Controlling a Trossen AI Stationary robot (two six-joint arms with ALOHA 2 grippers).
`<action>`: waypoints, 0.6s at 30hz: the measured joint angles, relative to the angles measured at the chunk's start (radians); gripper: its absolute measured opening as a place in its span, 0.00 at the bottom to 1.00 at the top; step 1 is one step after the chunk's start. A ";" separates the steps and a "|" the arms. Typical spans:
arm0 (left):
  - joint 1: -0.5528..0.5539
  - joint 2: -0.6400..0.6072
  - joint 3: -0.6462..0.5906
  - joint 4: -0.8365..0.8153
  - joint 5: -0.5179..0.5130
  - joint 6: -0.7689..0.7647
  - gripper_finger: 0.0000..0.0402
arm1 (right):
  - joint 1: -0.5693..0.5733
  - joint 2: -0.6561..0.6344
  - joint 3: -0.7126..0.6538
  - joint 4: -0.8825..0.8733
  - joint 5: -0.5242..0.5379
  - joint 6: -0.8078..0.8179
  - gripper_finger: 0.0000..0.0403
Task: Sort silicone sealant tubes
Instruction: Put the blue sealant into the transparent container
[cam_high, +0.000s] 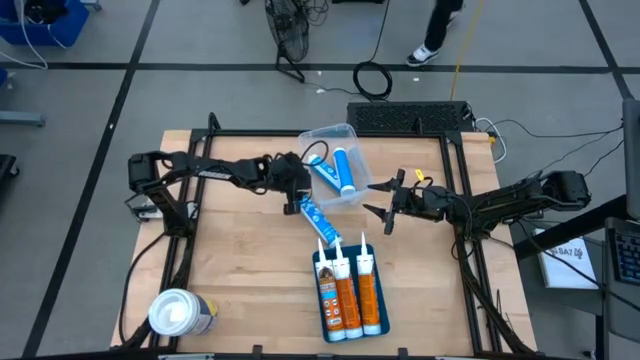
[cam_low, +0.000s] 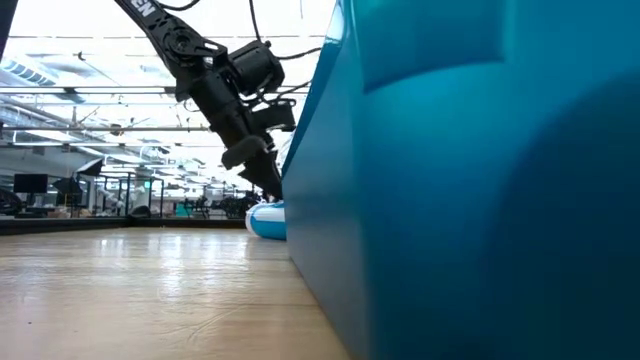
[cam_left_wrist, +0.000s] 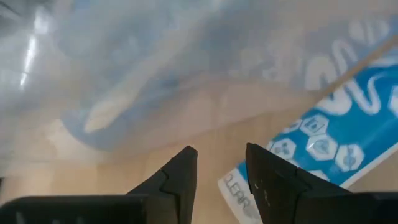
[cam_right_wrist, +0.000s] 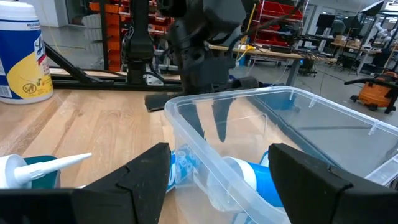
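Table (cam_high: 240, 250): light wooden top inside a dark frame, seen from above with both arms reaching in from the sides.
Clear bin (cam_high: 345, 190): transparent plastic box near the far middle of the table, tilted askew.
Blue-and-white tubes in bin (cam_high: 340, 172): two lie inside the clear bin, side by side at an angle; white caps and blue labels show through the wall in the right wrist view.
Third blue-and-white tube (cam_high: 317, 218): is just outside the bin's near-left corner, nozzle pointing toward the blue tray; its label fills part of the left wrist view.
Blue tray (cam_high: 325, 322): flat tray near the table's front middle; its wall blocks most of the low view.
Orange tubes (cam_high: 348, 292): three lie parallel in the blue tray, white nozzles pointing toward the bin.
Left end effector (cam_high: 298, 197): at the bin's left wall, at the butt end of the third blue-and-white tube; fingers partly closed, holding the tube.
Right end effector (cam_high: 378, 198): just right of the bin, well above the table, fingers parted to a moderate gap with nothing between them.
White-topped canister (cam_high: 180, 313): stands upright at the table's front-left corner, well apart from the tubes.
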 joint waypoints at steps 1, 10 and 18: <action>0.000 0.002 0.000 -0.007 0.002 0.005 0.35 | 0.000 0.000 0.000 0.000 0.000 0.000 0.63; -0.002 0.054 0.003 0.000 0.014 0.013 0.35 | 0.000 0.000 0.000 0.000 0.000 0.000 0.63; -0.009 0.080 -0.002 -0.158 0.062 -0.024 0.35 | 0.000 0.000 0.000 0.000 -0.002 0.000 0.63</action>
